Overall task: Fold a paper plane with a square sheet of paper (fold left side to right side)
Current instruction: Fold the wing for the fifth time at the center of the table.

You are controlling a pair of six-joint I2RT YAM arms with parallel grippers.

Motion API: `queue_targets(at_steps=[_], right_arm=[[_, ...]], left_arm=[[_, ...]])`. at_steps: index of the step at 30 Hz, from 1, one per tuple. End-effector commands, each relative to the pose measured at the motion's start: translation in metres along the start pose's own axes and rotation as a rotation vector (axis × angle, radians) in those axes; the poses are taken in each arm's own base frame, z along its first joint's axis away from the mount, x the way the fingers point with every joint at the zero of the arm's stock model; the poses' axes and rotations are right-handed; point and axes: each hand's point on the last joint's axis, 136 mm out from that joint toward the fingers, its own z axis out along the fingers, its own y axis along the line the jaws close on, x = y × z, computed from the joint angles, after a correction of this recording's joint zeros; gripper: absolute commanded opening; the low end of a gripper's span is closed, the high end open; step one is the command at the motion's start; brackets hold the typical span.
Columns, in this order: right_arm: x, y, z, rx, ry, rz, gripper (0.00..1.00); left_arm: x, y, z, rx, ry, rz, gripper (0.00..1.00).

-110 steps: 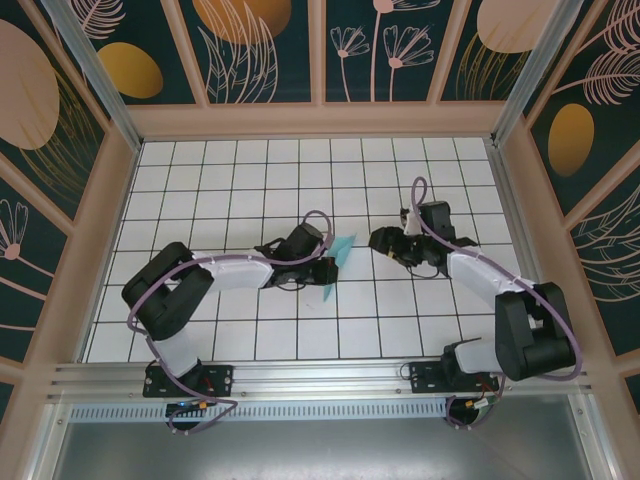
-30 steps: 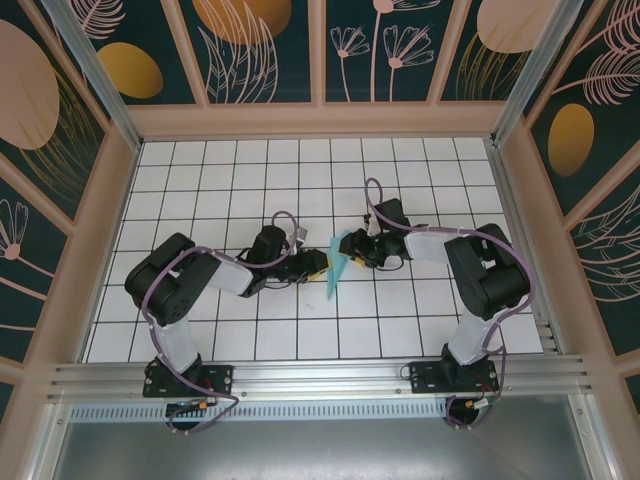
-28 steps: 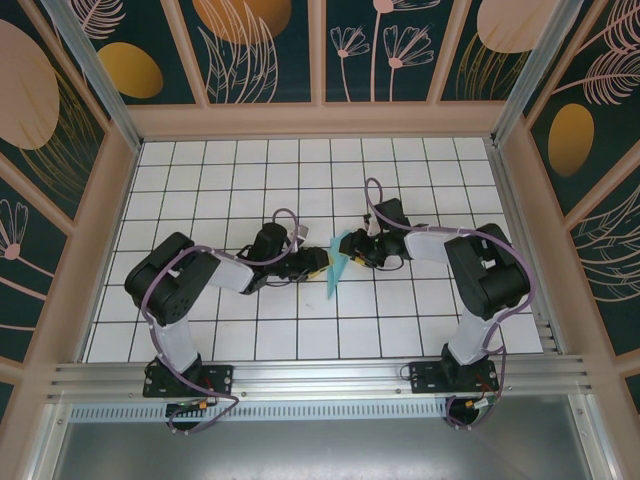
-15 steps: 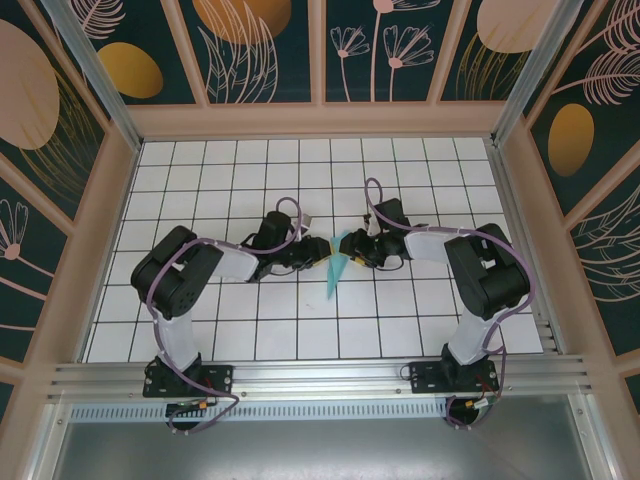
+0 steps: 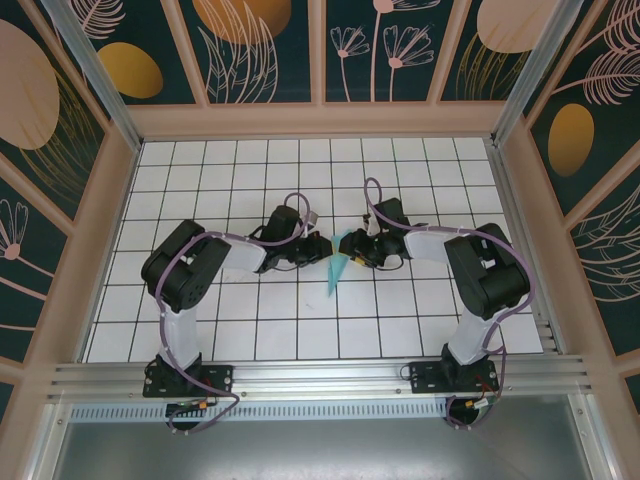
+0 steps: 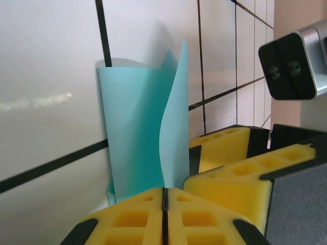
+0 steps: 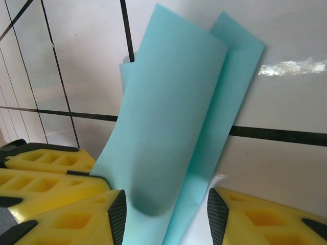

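Pointing lengthwise at the near edge, the paper plane (image 5: 334, 275) sits pinched by left fingers (image 6: 127, 224), right fingers (image 7: 245, 214) released.

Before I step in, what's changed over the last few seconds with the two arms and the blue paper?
The left gripper moved farther out over the table, up beside the far end of the paper, and stayed nearly closed, apparently pinching an upright flap. Earlier still, the right gripper came in from the right. Over the last second it stayed put, open astride the paper; the paper kept its place.
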Motion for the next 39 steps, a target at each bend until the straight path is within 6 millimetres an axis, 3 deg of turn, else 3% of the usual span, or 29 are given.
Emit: queue_targets(at_steps=[1, 15, 19, 28, 39], right_arm=[[0.004, -0.010, 0.007, 0.048, 0.006, -0.037, 0.50], [-0.008, -0.021, -0.026, 0.075, -0.080, -0.060, 0.54], [-0.009, -0.027, -0.031, 0.081, -0.095, -0.050, 0.54], [-0.011, -0.022, -0.031, 0.026, -0.100, -0.042, 0.52], [-0.024, -0.008, -0.032, -0.034, -0.124, -0.042, 0.53]], left_arm=[[-0.002, 0.013, 0.005, -0.045, 0.015, 0.033, 0.10], [-0.002, 0.025, 0.011, -0.082, 0.027, 0.086, 0.08], [-0.010, 0.012, 0.012, -0.052, 0.021, 0.128, 0.08], [-0.012, -0.002, 0.012, -0.012, 0.035, 0.193, 0.09], [-0.017, 0.004, 0.022, -0.036, 0.055, 0.209, 0.09]])
